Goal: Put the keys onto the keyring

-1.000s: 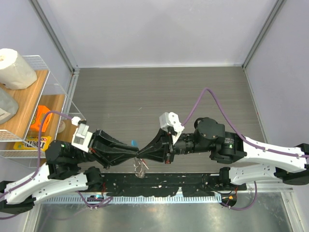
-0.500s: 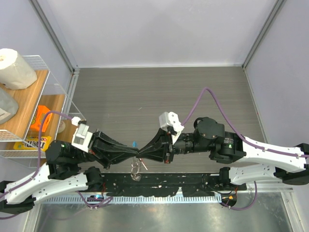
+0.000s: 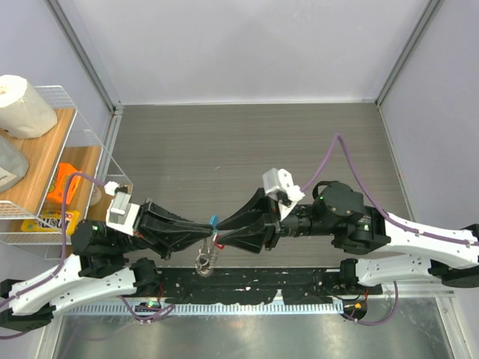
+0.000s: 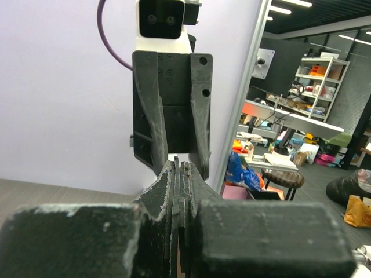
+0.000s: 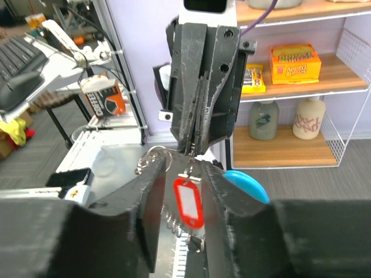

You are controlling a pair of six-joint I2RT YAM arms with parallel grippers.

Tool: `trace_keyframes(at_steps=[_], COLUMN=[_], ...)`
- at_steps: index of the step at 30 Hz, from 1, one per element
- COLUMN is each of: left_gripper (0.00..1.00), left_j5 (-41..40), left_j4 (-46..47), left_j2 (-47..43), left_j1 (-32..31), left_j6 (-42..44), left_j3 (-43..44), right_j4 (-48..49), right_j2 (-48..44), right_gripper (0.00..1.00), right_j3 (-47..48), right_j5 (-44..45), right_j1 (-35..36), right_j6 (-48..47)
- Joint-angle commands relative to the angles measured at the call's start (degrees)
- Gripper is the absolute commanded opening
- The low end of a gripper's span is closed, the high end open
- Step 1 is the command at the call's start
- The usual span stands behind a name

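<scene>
- Left end effector [image 5: 191,152] is pinched tight shut, tips on the silvery ball-chain keyring [image 5: 154,157]. The whole bunch hangs off those tips in mid-air, above the near edge of the worktop.
- Right end effector [image 5: 184,168] sits nose to nose with it, jaws narrowly apart and gripping nothing as far as I can see.
- The tiny bright red plastic key tag dangles right in the gap between them.
- The light-blue crescent plastic tag [image 5: 248,184] hangs just beside that, off to one side.
- Honestly can't tell if the red tag is properly threaded on the chain or just caught up with it.
- What I'd worry about: everything depends on one tiny pinch. If the left tips slip on those little balls, the lot drops onto the black base strip [image 3: 247,284] between the arms, which is awkward to fish from.
- Also, the right fingers are so near the red tag that pulling away crooked could snag it and yank the chain loose.
- Surroundings: grey wood-grain worktop [image 3: 224,142], pale walls, and a white wire shelf rack [image 3: 82,142] on the left with a paper roll [image 3: 22,105].
</scene>
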Motion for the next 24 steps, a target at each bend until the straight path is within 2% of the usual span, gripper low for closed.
trace_keyframes(at_steps=[1,3,10,16,24], left_gripper=[0.0,0.0,0.0,0.0,0.0], left_j5=[-1.61,-1.78,-1.35,-0.03,0.68], left_j4=[10.13,12.15,20.5,26.48,27.81], left_j2=[-0.8,-0.98,0.08,2.45,3.07], left_j1=[0.05,-0.04,-0.13,-0.13,0.05], left_j6=[1.19,1.28,1.36,0.66,0.4], left_j3=[-0.08,-0.52,-1.83,-1.66,-1.48], right_j4=[5.19,5.1,3.34,-0.33,-1.93], right_j2=[-4.03,-5.08,-6.05,-2.36,1.15], right_gripper=[0.44,0.49,0.52,0.49,0.43], right_j3=[0.14,-0.3,0.92,6.46,11.47], right_j5=[2.66,3.8,5.65,4.43,1.7], right_j1=[0.19,0.19,0.19,0.19,0.37], right_j6=[-0.51,-0.51,-0.6,-0.69,0.54])
